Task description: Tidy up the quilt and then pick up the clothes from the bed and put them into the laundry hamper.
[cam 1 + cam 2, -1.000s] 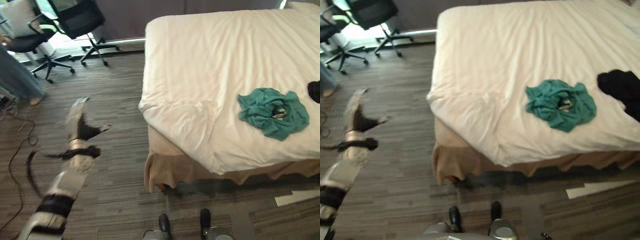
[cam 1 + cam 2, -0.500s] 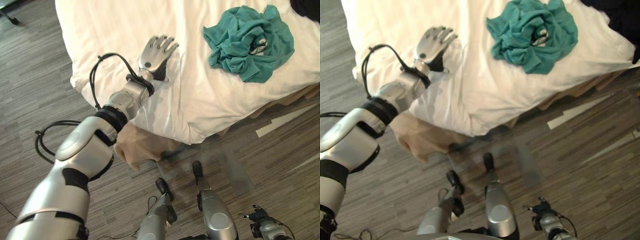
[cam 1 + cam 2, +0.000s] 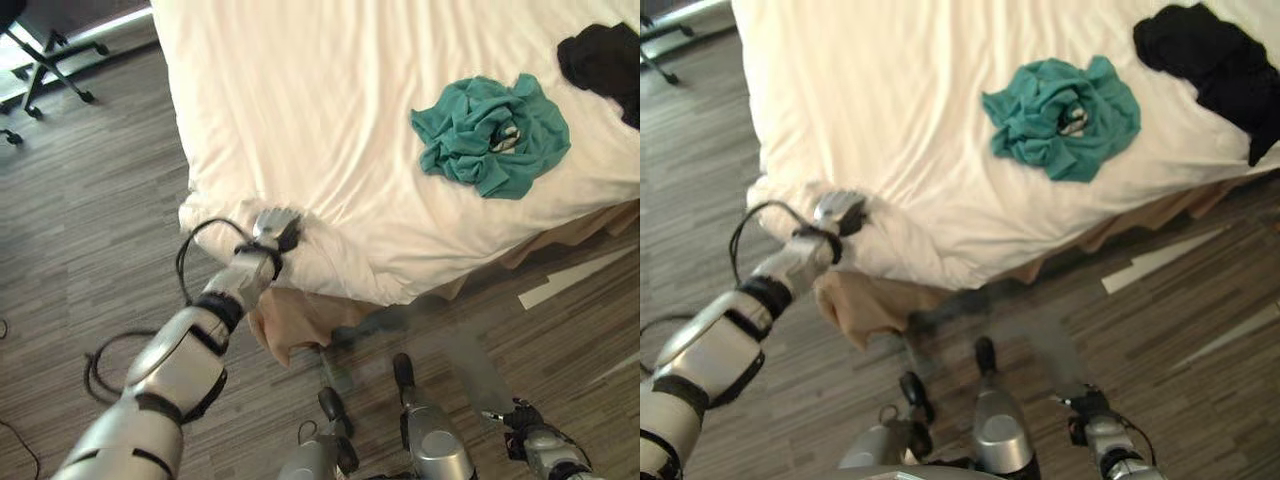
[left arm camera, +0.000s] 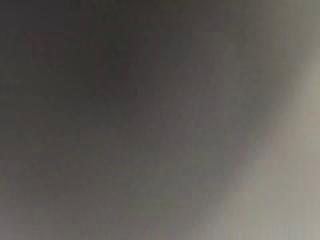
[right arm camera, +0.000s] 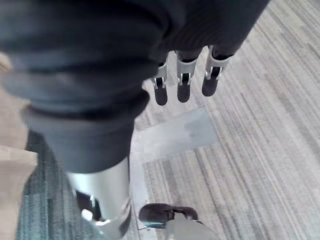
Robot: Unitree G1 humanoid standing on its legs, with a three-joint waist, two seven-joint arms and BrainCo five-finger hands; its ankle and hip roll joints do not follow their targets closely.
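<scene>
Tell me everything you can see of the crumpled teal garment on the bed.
The crumpled teal garment is soft cloth bunched into a loose, rounded heap of folds, with a small pale and dark patch showing near its middle. It lies on the white quilt near the bed's foot edge, apart from the black garment. The left hand is at the quilt's corner, well away from it.

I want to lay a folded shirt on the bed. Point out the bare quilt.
Bare: the broad quilt stretch between the left hand at the corner and the teal garment. Crowded: the right side, where the teal and black garment lie.
</scene>
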